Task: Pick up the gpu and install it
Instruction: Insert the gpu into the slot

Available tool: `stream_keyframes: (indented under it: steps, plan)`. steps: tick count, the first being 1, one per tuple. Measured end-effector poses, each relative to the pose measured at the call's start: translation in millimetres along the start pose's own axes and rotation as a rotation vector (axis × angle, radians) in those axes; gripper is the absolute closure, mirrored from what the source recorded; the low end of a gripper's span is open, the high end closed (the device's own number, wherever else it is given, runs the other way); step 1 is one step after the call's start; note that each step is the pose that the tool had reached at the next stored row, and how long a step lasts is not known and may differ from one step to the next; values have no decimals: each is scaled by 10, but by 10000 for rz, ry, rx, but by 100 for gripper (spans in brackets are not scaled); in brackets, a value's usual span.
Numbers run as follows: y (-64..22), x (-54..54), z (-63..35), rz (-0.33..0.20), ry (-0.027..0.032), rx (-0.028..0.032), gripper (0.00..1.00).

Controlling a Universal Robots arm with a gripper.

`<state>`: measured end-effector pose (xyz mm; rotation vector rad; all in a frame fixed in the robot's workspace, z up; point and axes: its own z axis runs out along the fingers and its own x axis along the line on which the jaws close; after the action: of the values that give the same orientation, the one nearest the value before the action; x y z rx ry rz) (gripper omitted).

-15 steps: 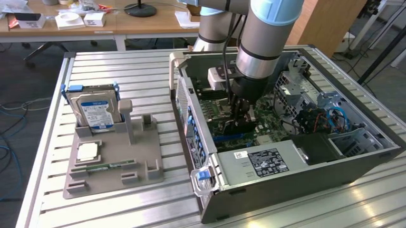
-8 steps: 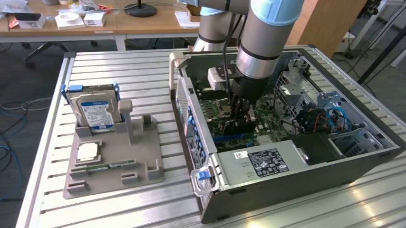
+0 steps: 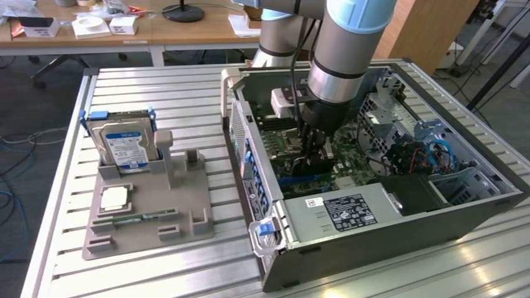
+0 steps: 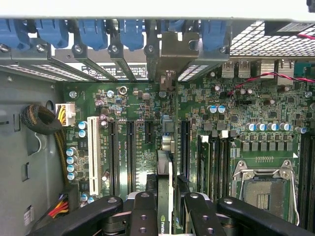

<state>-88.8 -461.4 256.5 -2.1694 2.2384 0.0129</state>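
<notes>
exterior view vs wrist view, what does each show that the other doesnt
Exterior view: the arm, a hard drive standing in a grey fixture beside the computer case, and the power supply label.
Wrist view: a white expansion slot and a yellow-black cable bundle.
Shared: the green motherboard and the gpu, gripped on edge in the hand over that board.

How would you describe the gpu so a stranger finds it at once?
Inside the open grey computer case, above the green motherboard, hangs the black gripper. It clamps the gpu, a thin dark card on edge, the only part held between fingers.
</notes>
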Motion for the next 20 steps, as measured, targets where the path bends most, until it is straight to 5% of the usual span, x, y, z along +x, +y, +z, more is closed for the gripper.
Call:
stream_keyframes:
  steps: [20]
  plan:
    - [10, 0, 1, 0, -1, 11, 74]
